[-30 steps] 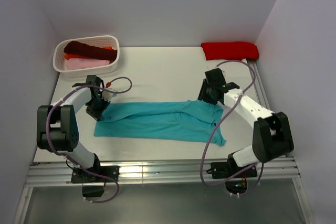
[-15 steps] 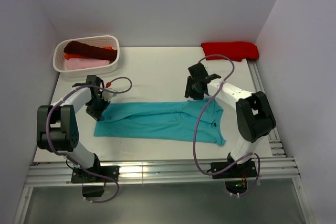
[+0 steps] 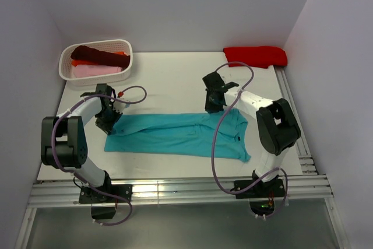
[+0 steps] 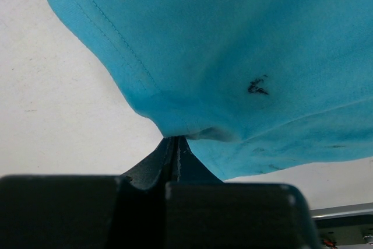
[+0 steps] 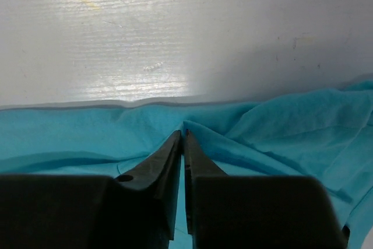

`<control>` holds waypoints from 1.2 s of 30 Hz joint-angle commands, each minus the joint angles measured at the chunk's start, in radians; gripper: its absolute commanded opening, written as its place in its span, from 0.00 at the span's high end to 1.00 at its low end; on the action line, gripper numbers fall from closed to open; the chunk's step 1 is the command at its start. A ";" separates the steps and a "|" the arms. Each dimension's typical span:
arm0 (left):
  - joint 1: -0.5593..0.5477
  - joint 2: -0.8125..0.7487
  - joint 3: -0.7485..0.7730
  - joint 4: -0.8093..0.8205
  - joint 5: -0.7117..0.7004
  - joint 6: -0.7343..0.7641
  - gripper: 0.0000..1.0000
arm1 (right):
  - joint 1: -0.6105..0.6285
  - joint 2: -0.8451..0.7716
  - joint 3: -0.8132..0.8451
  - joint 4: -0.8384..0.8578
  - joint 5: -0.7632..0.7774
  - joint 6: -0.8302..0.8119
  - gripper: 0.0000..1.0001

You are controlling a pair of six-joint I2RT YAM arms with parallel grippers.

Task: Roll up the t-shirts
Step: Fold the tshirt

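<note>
Cloth first: the teal t-shirt (image 3: 175, 135) lies spread flat, long side running left to right across the near half of the worktop (image 3: 175, 80). Its near edge stops short of the worktop's front rim, and a broad band of bare white surface shows beyond its far edge.

The left arm is folded low beside the shirt's left end. The left tool (image 4: 176, 139) is clenched on the hem corner there, and the cloth bunches up at its tips. The right arm reaches over the shirt's right part to its far edge. The right tool (image 5: 183, 133) has its fingers pressed together at a raised fold; whether cloth is caught between them cannot be told.

Beyond the shirt's left end stands a white basket (image 3: 129, 56) holding a maroon t-shirt (image 3: 99, 55), an orange t-shirt (image 3: 120, 53) and a pink t-shirt (image 3: 96, 70). Beyond its right end lies a red t-shirt (image 3: 255, 56), well apart.
</note>
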 commanded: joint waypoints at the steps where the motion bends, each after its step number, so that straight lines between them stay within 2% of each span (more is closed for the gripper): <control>1: 0.005 0.006 0.013 0.001 0.007 0.004 1.00 | 0.016 -0.039 0.003 -0.021 0.038 0.012 0.91; 3: 0.005 0.002 0.011 0.001 0.006 0.005 1.00 | 0.026 -0.067 -0.007 -0.024 0.043 0.018 0.96; 8: 0.005 0.000 0.010 0.003 0.003 0.007 1.00 | 0.047 -0.159 -0.054 -0.039 0.059 0.037 0.99; 16: 0.005 0.012 0.017 0.009 -0.002 0.005 1.00 | 0.085 -0.343 -0.204 -0.030 0.059 0.094 1.00; 22: 0.005 0.020 0.037 0.015 -0.005 -0.008 1.00 | 0.119 -0.417 -0.293 -0.013 0.053 0.136 1.00; 36: 0.048 0.008 0.065 0.006 -0.017 -0.008 1.00 | 0.199 -0.351 -0.350 0.053 0.024 0.175 1.00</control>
